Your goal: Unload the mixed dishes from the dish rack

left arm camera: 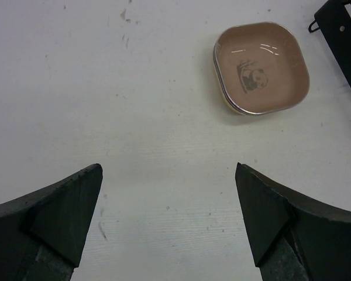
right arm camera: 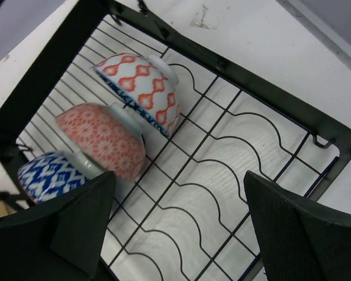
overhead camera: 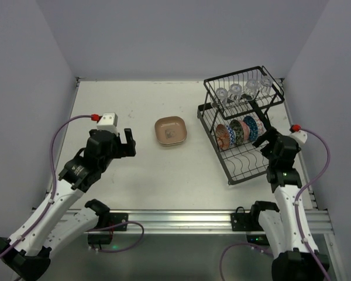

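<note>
The black wire dish rack (overhead camera: 245,161) stands at the right. Its upper basket holds several clear glass cups (overhead camera: 236,92). Patterned bowls (overhead camera: 237,130) stand on edge in the lower tray. In the right wrist view I see a red-and-white bowl (right arm camera: 143,88), a pink-red bowl (right arm camera: 102,139) and a blue bowl (right arm camera: 47,175) on the tray wires (right arm camera: 222,152). A tan-brown plate (overhead camera: 171,130) lies on the table; in the left wrist view (left arm camera: 261,67) it seems to rest on other plates. My left gripper (overhead camera: 127,142) (left arm camera: 169,216) is open and empty, left of the plate. My right gripper (overhead camera: 266,139) (right arm camera: 178,228) is open and empty over the lower tray, beside the bowls.
White walls close in the table on the left, back and right. The rack's corner (left arm camera: 345,35) shows at the top right of the left wrist view. A metal rail (overhead camera: 181,219) runs along the near edge between the arm bases.
</note>
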Action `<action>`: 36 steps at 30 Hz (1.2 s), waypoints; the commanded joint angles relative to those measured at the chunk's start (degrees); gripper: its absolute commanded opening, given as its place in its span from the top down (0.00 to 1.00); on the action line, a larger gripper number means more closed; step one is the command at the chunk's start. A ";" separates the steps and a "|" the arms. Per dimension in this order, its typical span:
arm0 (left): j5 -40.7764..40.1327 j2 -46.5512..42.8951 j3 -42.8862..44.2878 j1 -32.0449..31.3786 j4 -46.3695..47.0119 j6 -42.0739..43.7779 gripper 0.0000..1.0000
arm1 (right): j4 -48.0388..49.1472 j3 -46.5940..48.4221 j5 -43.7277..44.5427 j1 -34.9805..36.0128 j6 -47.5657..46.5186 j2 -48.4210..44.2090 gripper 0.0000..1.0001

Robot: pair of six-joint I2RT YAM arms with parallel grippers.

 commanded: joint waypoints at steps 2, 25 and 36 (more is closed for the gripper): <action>-1.19 -0.90 0.11 -0.54 1.05 0.10 0.00 | 7.52 2.13 -9.06 -7.33 5.82 6.31 0.10; 0.92 -0.29 -0.33 -0.72 1.84 0.54 0.00 | 6.68 4.11 -3.19 -8.66 32.72 7.09 0.06; 9.27 1.38 2.21 -0.72 2.90 0.28 0.00 | 7.36 8.26 -11.12 -7.61 -3.82 13.96 0.24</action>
